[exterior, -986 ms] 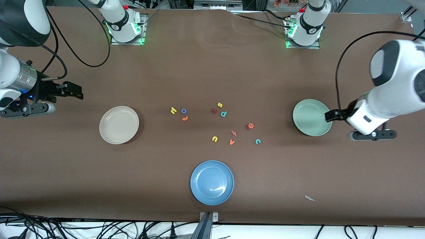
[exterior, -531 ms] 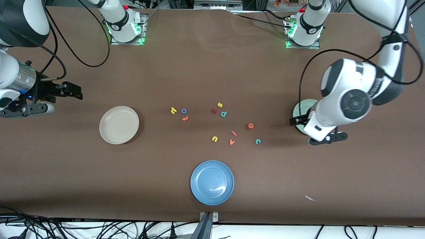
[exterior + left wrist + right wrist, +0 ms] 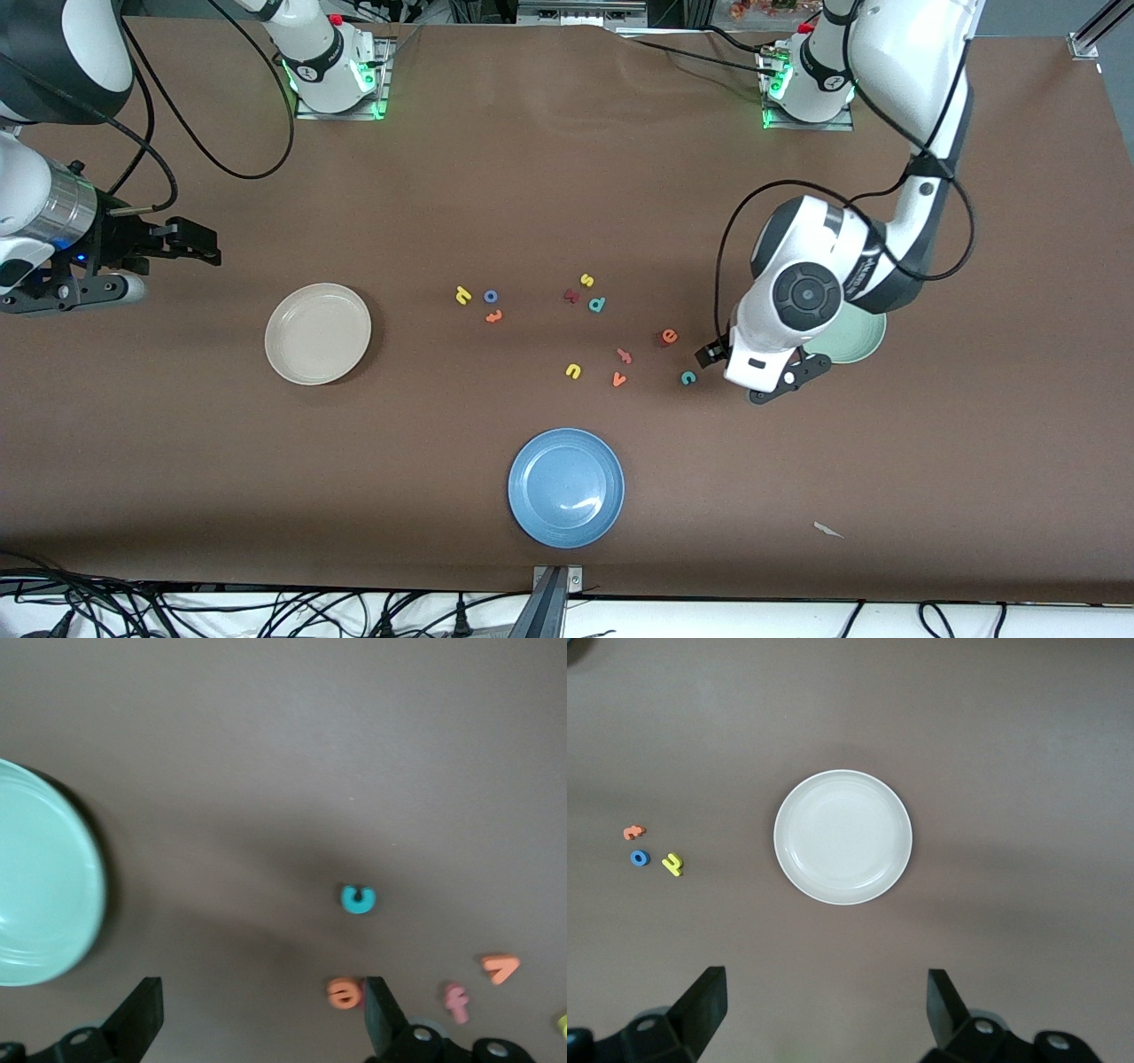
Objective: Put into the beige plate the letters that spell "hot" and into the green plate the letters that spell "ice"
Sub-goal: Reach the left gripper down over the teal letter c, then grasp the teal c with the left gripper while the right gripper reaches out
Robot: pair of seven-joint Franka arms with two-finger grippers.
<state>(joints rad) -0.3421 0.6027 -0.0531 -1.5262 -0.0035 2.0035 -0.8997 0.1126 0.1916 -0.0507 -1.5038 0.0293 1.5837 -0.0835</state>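
Left claw (image 3: 711, 355) moved in — beside teal c (image 3: 688, 378).

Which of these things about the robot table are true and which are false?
1. The beige plate has no letters in it. True.
2. The teal c lies in the green plate. False: it lies on the table, beside that plate.
3. The left gripper is open, over the table between the green plate and the teal c. True.
4. The right gripper is holding the yellow h. False: it is open and empty, up at the right arm's end of the table; the h lies on the table.
5. The blue plate is nearer to the front camera than the letters. True.
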